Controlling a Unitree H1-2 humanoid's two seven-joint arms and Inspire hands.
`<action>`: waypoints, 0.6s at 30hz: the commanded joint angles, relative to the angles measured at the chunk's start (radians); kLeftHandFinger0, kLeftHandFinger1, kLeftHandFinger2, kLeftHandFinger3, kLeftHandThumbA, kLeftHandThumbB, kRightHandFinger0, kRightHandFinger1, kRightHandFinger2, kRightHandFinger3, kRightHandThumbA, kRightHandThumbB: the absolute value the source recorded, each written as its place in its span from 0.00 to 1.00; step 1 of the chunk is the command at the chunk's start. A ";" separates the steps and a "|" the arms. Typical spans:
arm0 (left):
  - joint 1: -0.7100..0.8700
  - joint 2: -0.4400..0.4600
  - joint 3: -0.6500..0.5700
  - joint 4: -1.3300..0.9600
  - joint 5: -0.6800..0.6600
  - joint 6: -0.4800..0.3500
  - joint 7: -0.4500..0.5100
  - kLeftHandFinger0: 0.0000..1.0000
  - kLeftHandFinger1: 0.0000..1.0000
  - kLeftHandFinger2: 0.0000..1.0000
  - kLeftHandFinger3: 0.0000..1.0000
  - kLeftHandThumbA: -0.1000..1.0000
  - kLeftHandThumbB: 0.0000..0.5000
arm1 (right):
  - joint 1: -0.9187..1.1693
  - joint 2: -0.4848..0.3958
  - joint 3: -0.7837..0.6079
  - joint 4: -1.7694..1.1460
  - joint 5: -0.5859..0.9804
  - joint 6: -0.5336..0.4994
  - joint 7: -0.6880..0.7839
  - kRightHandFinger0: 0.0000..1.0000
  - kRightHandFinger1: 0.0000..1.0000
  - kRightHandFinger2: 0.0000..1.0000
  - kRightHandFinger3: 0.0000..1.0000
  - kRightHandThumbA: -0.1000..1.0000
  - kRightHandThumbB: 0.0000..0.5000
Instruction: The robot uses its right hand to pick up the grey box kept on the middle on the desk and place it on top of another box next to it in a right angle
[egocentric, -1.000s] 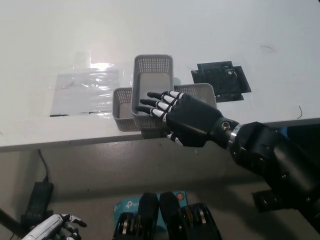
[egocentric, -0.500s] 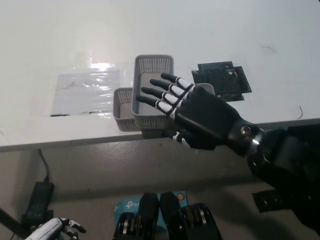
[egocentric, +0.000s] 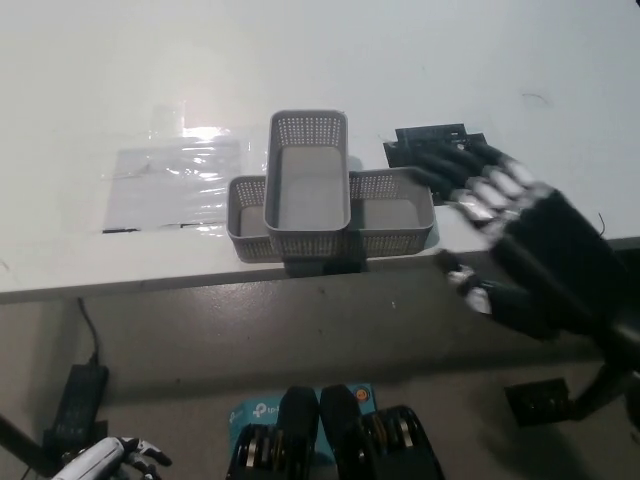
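The grey box (egocentric: 307, 187) sits crosswise on the other box (egocentric: 392, 213), left of the right hand (egocentric: 520, 250), whose fingers are spread, holding nothing.

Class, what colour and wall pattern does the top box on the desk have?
Grey, with perforated mesh walls: the top box, best seen in the head view.

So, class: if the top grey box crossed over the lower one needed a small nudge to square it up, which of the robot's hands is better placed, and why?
Right. The black right hand is open well above the table, beside the stacked grey box and the lower box. The white left hand rests low, below the desk edge, far from both.
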 joint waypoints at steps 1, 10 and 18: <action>0.000 0.013 0.007 -0.013 0.003 -0.009 0.016 0.38 0.40 0.54 0.63 0.34 0.65 | 0.092 0.043 -0.079 0.038 0.149 0.050 -0.085 0.91 1.00 1.00 1.00 0.29 0.28; 0.001 0.015 0.003 -0.005 0.022 -0.029 0.026 0.42 0.44 0.58 0.63 0.38 0.65 | 0.230 0.203 -0.204 0.240 0.352 -0.071 -0.221 0.64 0.90 1.00 1.00 0.00 0.25; 0.010 0.004 0.018 -0.014 0.000 -0.010 0.023 0.34 0.37 0.51 0.62 0.33 0.66 | 0.225 0.311 -0.290 0.495 0.458 -0.176 -0.338 0.48 0.61 0.79 0.95 0.00 0.22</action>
